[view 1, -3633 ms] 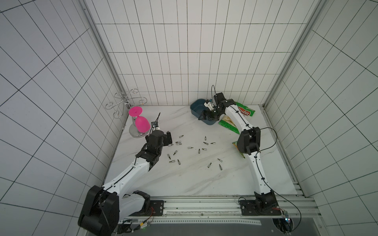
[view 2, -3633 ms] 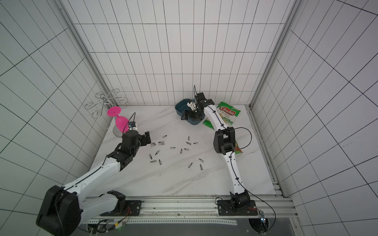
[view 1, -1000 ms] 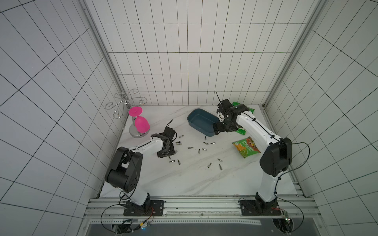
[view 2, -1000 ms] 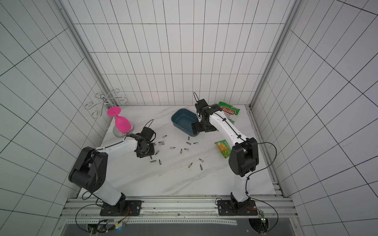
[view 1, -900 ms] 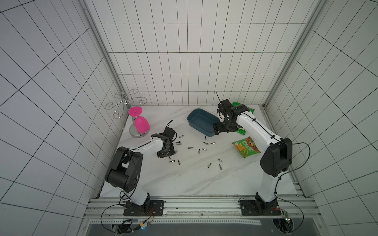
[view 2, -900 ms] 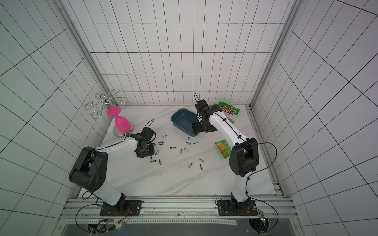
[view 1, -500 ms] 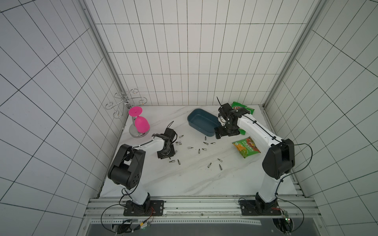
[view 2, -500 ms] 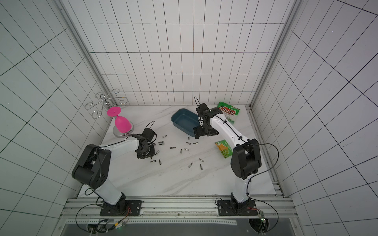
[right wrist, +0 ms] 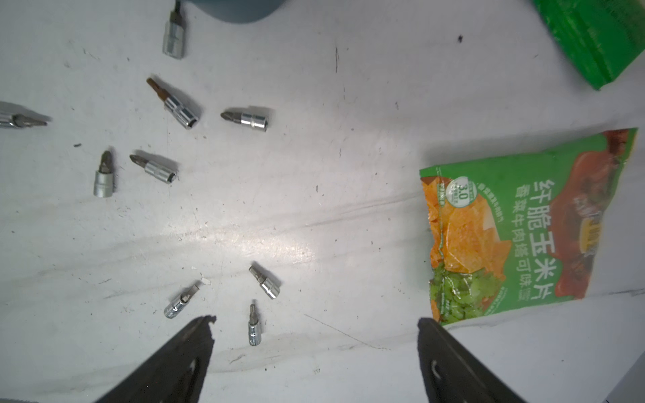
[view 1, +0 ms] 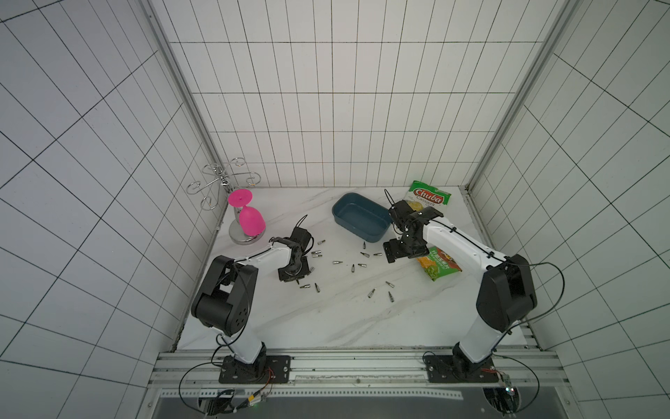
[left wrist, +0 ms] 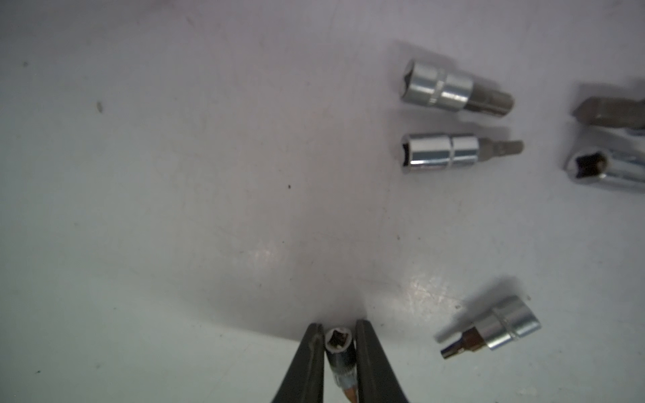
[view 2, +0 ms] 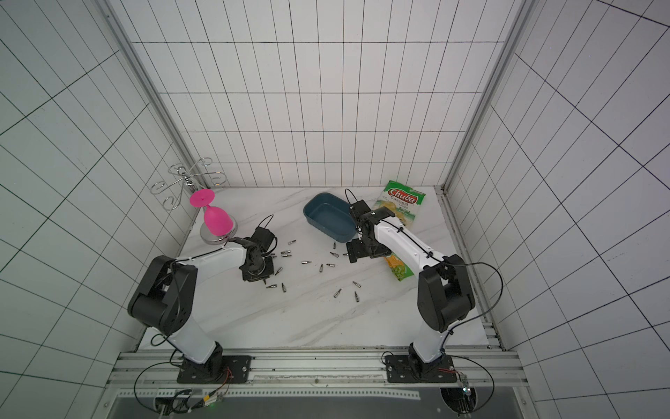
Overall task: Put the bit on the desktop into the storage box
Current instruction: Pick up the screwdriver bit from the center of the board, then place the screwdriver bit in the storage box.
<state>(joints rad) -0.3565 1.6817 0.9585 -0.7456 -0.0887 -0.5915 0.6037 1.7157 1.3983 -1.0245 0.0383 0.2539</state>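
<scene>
Item in hand: one socket bit (left wrist: pixel 341 354), clamped between the fingers of the closed left claw (left wrist: pixel 339 329), long axis running along the fingers, socket end outward; whether it was clear of the worktop (view 1: pixel 326 326) could not be told. One storage box (view 1: pixel 360 217), teal and seemingly empty, lay up and right of that claw in both top views, beyond the scattered bits (view 1: pixel 337 261); the right arm was nearer to it. The right claw (right wrist: pixel 316 319) was open and empty. Scattered bits: about fifteen, exact count uncertain. Snack bags (view 1: pixel 429 198): two. Pink goblet (view 1: pixel 248 221): one, upper left, on a wire rack (view 1: pixel 221 179).
</scene>
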